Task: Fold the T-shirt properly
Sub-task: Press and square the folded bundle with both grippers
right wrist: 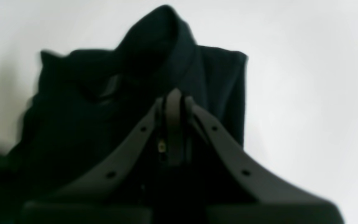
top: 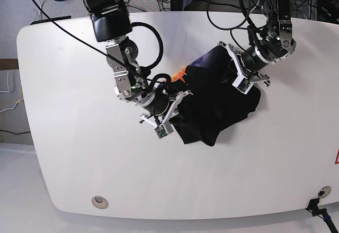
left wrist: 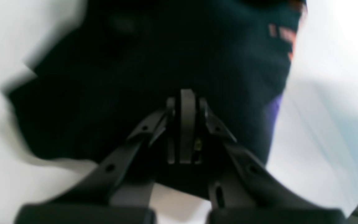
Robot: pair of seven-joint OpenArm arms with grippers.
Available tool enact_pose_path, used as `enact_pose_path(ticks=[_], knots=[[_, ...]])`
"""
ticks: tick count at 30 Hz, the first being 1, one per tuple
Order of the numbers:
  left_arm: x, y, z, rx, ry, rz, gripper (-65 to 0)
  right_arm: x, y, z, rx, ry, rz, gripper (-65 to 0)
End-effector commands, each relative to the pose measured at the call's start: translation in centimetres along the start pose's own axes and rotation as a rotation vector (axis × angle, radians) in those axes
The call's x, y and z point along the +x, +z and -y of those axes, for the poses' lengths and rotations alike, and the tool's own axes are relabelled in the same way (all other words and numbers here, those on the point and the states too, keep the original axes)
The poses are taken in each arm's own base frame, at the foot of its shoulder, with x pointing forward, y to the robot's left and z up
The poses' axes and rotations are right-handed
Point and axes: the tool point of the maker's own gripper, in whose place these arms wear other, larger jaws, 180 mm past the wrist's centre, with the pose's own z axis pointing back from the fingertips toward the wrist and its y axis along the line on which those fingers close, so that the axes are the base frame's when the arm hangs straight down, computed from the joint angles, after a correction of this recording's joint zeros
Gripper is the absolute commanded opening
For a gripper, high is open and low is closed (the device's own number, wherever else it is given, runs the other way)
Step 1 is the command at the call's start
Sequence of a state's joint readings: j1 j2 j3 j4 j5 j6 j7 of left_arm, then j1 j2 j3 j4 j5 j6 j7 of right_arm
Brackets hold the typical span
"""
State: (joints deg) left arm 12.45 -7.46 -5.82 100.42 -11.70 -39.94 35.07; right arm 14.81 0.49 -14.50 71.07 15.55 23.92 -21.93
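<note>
On white counter, bunched black T-shirt. Left pincer and right pincer both clamped on cloth. Best: lift evenly, spread flat, avoid twisting.

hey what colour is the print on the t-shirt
Orange and purple, on the black T-shirt. It shows best in the base view, at the shirt's upper edge.

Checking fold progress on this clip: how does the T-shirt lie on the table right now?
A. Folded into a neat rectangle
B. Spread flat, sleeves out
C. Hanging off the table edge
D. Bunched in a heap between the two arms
D: in the base view the T-shirt sits crumpled on the table, with an arm at either side of it.
</note>
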Motion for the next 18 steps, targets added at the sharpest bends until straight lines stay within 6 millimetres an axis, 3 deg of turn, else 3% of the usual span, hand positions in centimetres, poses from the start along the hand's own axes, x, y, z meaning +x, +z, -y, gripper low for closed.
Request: enact_pose_path(ticks=[1, 3, 9, 14, 18], knots=[[0.5, -0.5, -0.4, -0.007, 0.016, 0.029, -65.0, 0.1, -1.1, -0.5, 0.022, 0.015, 0.02, -65.0], [-1.6, -1.3, -0.8, -0.003, 0.028, -0.037, -65.0, -1.8, -1.4, -0.1, 0.015, -0.01, -0.005, -65.0], [-2.2, -5.1, -3.4, -0.003, 0.039, -0.108, -65.0, -5.9, 1.0, 1.9, -0.029, -0.029, -0.045, -65.0], [-0.9, -5.7, -4.0, -0.003, 0.048, -0.049, -65.0, -6.8, 3.0, 2.0, -0.04, -0.003, -0.043, -65.0], [-0.1, -5.1, -3.9, 0.007, 0.025, -0.024, -65.0, -6.6, 3.0, 2.0, -0.041, 0.007, -0.041, -65.0]])
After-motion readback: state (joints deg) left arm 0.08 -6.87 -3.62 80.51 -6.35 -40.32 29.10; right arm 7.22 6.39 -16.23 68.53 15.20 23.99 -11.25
